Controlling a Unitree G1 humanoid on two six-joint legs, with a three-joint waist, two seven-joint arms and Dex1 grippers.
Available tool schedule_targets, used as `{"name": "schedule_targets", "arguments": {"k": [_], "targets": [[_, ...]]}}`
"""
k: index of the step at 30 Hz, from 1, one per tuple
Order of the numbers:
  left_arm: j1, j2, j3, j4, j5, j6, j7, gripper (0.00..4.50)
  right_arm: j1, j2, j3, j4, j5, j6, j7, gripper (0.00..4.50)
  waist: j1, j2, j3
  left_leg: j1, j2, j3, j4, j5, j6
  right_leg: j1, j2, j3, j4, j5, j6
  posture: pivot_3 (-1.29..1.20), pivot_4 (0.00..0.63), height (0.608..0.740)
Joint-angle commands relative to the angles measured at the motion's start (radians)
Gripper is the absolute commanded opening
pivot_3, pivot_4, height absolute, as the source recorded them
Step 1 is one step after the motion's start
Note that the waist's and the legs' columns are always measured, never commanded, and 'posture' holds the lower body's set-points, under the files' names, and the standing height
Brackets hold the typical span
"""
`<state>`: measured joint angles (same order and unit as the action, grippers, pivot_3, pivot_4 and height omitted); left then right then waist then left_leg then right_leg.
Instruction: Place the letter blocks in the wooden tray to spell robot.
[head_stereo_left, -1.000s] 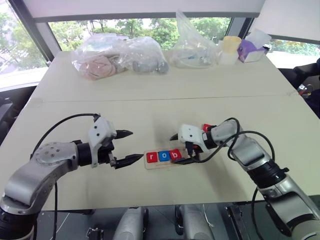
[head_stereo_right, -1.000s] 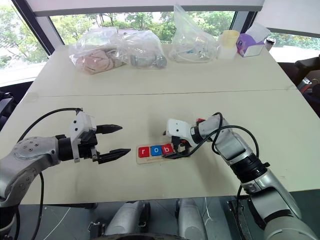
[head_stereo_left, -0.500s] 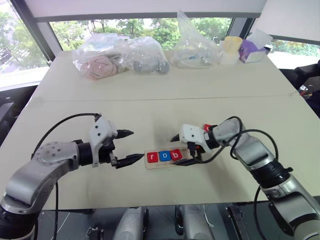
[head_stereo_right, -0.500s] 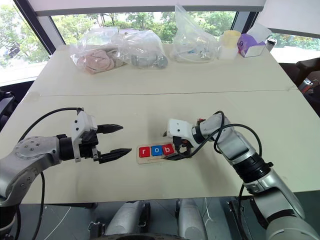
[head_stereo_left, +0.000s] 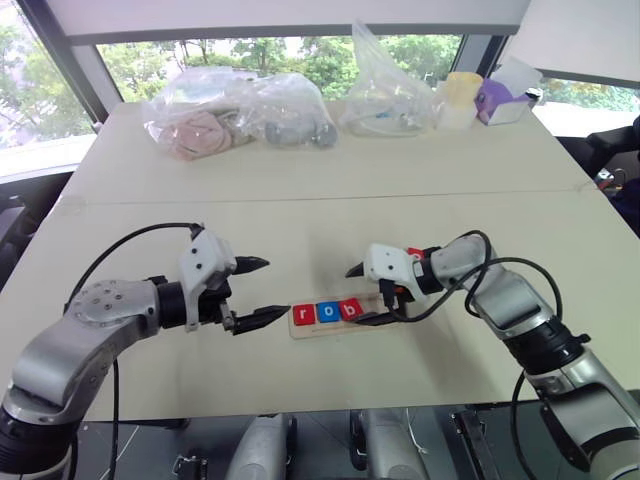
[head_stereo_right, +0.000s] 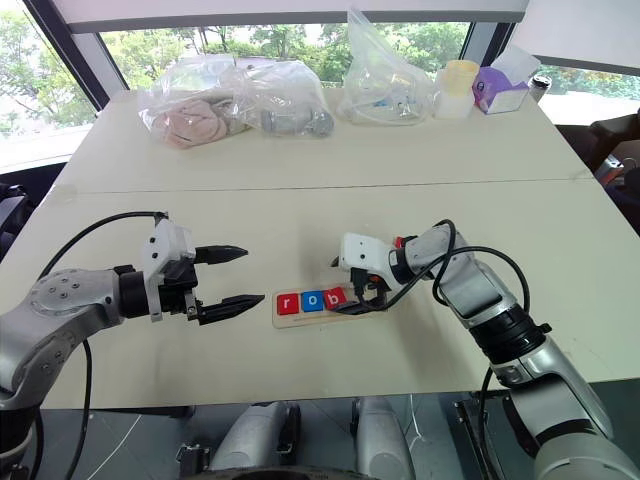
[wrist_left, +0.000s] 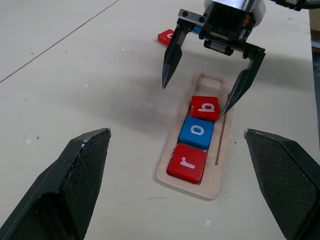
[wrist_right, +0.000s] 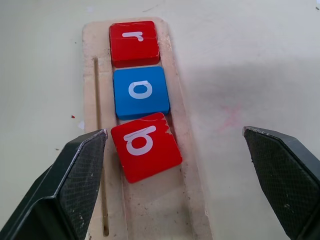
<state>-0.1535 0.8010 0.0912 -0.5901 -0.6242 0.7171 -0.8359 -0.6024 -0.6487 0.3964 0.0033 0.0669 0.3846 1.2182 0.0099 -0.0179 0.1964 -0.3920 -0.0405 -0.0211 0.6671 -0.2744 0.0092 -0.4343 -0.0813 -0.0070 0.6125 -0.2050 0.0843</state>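
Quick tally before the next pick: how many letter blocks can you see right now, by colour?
Red: 3, namely the red r block and the red b block in the wooden tray, plus a loose red block on the table
Blue: 2, the blue o block in the tray, plus one on the table partly hidden behind the right gripper
Total: 5

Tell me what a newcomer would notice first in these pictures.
Probably the wooden tray near the table's front edge, holding a red r block, a blue o block and a red b block that sits slightly crooked. The right gripper hangs open right over the b, and the left gripper waits open beside the tray's r end. Clear bags line the far edge.
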Motion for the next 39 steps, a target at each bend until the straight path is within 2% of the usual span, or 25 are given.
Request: {"name": "schedule_targets", "arguments": {"k": [1, 11, 15, 18, 24, 28, 32, 36, 39], "targets": [[-0.004, 0.0, 0.01, -0.017, -0.019, -0.004, -0.001, 4.5, -0.032, 0.019, -0.012, -0.001, -0.001, -0.02, -0.007, 4.47, 0.0, 0.0, 0.0, 0.0, 0.0, 0.0, 0.0, 0.0, 0.0, 0.0, 0.0, 0.0, 0.0, 0.0, 0.0, 0.0, 0.15, 0.725], [0.0, -0.001, 0.011, -0.021, -0.019, -0.003, 0.006, 4.5, -0.044, 0.049, -0.026, -0.032, 0.022, 0.018, -0.004, 4.47, 0.001, 0.0, 0.0, 0.0, 0.0, 0.0, 0.0, 0.0, 0.0, 0.0, 0.0, 0.0, 0.0, 0.001, 0.001, 0.0, 0.15, 0.725], [0.001, -0.002, 0.011, -0.021, -0.02, -0.003, 0.007, 4.5, -0.033, 0.02, -0.068, -0.112, 0.079, 0.095, 0.015, 4.47, 0.0, 0.0, 0.0, 0.0, 0.0, 0.0, 0.0, 0.0, 0.0, 0.0, 0.0, 0.0, 0.0, 0.001, 0.001, 0.0, 0.15, 0.725], [-0.002, -0.005, 0.007, -0.021, -0.02, -0.003, 0.01, 4.5, -0.032, -0.001, -0.144, -0.133, 0.097, 0.132, -0.037, 4.47, 0.0, 0.0, 0.0, 0.0, 0.0, 0.0, 0.0, 0.0, 0.0, 0.0, 0.0, 0.0, 0.0, 0.001, 0.001, 0.0, 0.15, 0.725], [-0.004, -0.01, 0.004, -0.004, -0.011, -0.018, 0.003, 4.5, -0.015, -0.006, -0.277, -0.096, 0.025, 0.221, -0.299, 4.47, 0.002, 0.0, 0.0, 0.0, 0.0, 0.0, 0.0, 0.0, 0.0, 0.0, -0.001, 0.0, 0.0, 0.0, 0.0, 0.0, 0.15, 0.725], [-0.017, -0.02, -0.015, 0.026, 0.009, -0.039, -0.009, 4.5, -0.006, 0.082, -0.366, -0.126, 0.0, 0.425, -0.534, 4.47, 0.0, 0.0, 0.0, 0.0, 0.0, 0.0, -0.001, 0.0, 0.0, -0.001, -0.001, 0.001, 0.0, 0.0, 0.0, 0.0, 0.15, 0.725], [-0.066, -0.04, -0.058, 0.066, 0.019, -0.059, -0.03, 4.5, 0.037, 0.267, -0.442, -0.231, -0.045, 0.655, -0.804, 4.47, 0.001, 0.0, -0.001, 0.0, 0.0, 0.0, -0.001, 0.0, 0.0, -0.001, -0.001, 0.001, 0.001, 0.0, -0.001, 0.0, 0.15, 0.725], [-0.11, -0.059, -0.113, 0.094, 0.038, -0.073, -0.049, 4.5, 0.071, 0.412, -0.509, -0.29, -0.085, 0.76, -0.985, 4.47, 0.0, 0.001, -0.001, -0.001, 0.0, 0.0, -0.001, 0.0, -0.001, -0.003, 0.0, 0.001, 0.002, 0.0, 0.0, 0.0, 0.15, 0.725], [-0.141, -0.062, -0.127, 0.122, 0.042, -0.08, -0.069, 4.5, 0.089, 0.476, -0.543, -0.315, -0.108, 0.799, -1.084, 4.47, 0.001, 0.001, -0.001, -0.001, -0.001, 0.0, -0.001, 0.0, -0.001, -0.003, -0.001, 0.001, 0.002, 0.0, 0.0, 0.0, 0.15, 0.725]]}}
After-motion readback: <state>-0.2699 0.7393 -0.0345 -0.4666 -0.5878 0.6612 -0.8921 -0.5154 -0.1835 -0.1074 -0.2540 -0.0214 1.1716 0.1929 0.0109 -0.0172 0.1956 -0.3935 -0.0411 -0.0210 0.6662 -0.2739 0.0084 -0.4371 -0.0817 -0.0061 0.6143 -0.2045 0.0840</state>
